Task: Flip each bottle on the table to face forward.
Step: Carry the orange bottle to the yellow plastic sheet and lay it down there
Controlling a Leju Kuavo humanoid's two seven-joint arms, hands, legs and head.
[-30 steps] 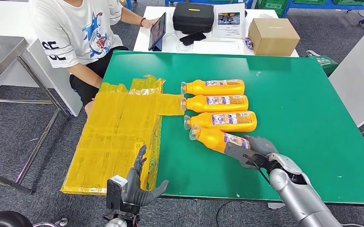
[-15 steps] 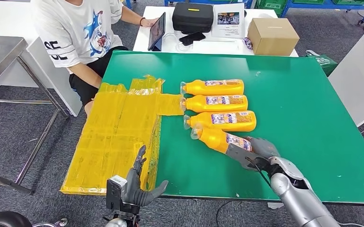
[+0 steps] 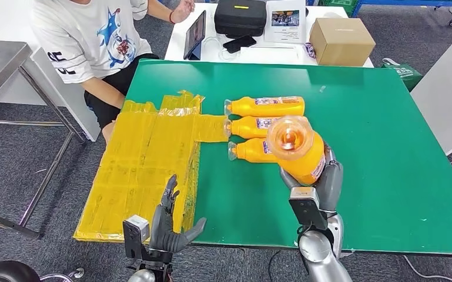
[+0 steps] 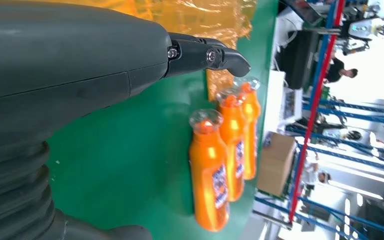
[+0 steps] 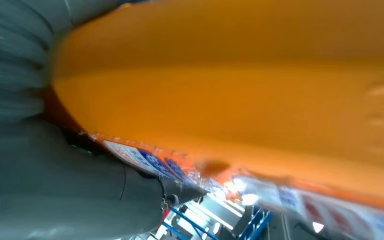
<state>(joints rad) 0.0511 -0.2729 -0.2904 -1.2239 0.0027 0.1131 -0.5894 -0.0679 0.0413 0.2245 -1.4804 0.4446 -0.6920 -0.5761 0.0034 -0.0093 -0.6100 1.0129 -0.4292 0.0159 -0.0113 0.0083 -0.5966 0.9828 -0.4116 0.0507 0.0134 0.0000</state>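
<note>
I see my right hand (image 3: pixel 323 185) gripping one orange bottle (image 3: pixel 298 150), lifted clear of the green table (image 3: pixel 376 147) with its clear cap end pointing up toward the head camera. My fingers wrap the lower body of the bottle; in the right wrist view the bottle's orange side (image 5: pixel 239 85) and a strip of its label run close across the lens, blurred.

Three more bottles (image 3: pixel 265 107) lie on their sides in a row on the table, caps pointing toward the yellow plastic sheet (image 3: pixel 147 158). The held bottle partly hides the two nearer ones. In the left wrist view I see the same three (image 4: pixel 210 170) side by side, touching or nearly so.

My left hand (image 3: pixel 167 226) hangs at the near table edge over the yellow sheet, fingers spread, holding nothing.

A person (image 3: pixel 94 41) sits at the far left corner of the table. Behind, a white table (image 3: pixel 211 56) carries a black case (image 3: pixel 240 17), a tablet (image 3: pixel 196 35) and a cardboard box (image 3: pixel 340 41).
</note>
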